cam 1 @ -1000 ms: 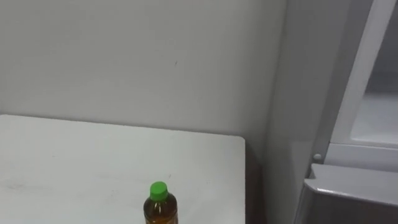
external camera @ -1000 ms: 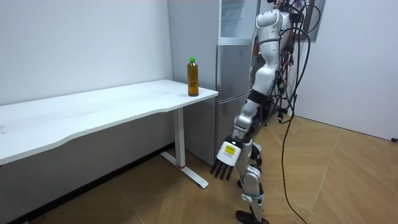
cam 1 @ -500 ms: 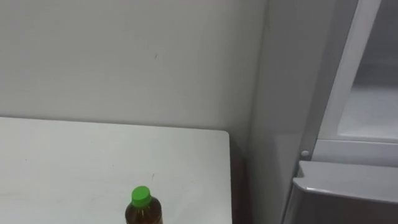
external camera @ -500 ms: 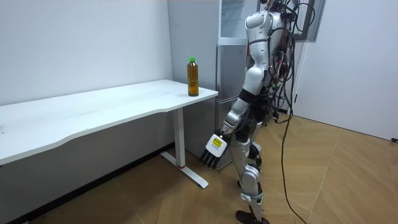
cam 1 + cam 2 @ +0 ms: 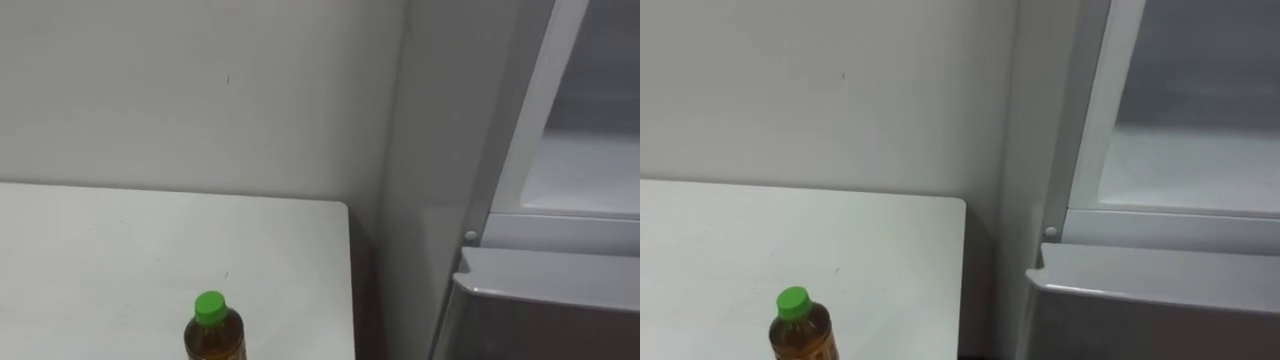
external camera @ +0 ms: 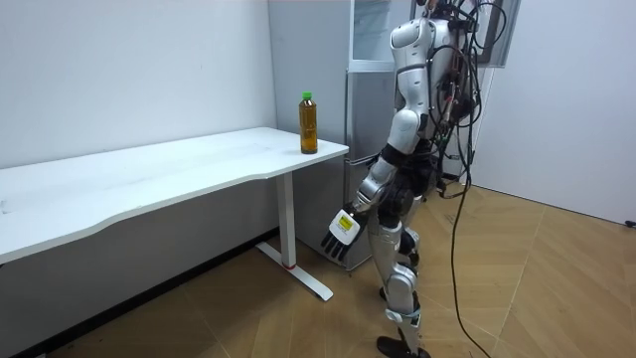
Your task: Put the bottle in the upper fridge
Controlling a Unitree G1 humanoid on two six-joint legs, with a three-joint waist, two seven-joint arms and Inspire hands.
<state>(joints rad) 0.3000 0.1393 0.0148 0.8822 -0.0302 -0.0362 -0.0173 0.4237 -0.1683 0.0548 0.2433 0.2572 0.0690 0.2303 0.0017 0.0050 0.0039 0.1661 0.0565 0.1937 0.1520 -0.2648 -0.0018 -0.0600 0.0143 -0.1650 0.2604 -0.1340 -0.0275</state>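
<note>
The bottle (image 5: pixel 213 336), amber with a green cap, stands upright at the bottom edge of the left eye view, near the right end of the white table (image 5: pixel 100 250). The upper fridge (image 5: pixel 590 170), its inside showing, is at the frame's right. In the room view my left hand (image 6: pixel 341 229) hangs low at centre frame, fingers loose and pointing down, holding nothing. The bottle lies up and to the left of it, well apart, long axis vertical. I judge the hand must rise to table height first.
</note>
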